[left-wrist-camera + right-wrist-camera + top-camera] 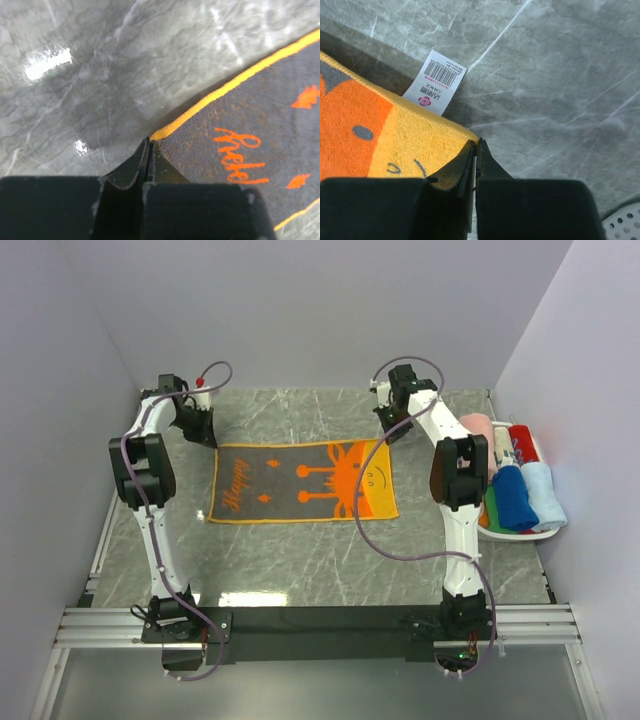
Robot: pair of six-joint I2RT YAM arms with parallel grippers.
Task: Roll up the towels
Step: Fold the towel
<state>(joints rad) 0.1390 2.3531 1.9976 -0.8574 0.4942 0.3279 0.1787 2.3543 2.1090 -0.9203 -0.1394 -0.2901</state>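
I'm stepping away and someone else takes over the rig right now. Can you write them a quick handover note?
Left gripper: shut on the far left corner of the grey-and-orange towel.
Right gripper: shut on its far right corner.
That towel lies flat and unrolled on the table.
Done: the other towels, seemingly rolled, sit in the basket at the right.
Left: roll this towel.

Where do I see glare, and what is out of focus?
Top external: white glare on the table, near side. Left wrist: two glare spots; the left tool looks dark and soft. Right wrist: the label on the towel is sharp, the right tool blurred.
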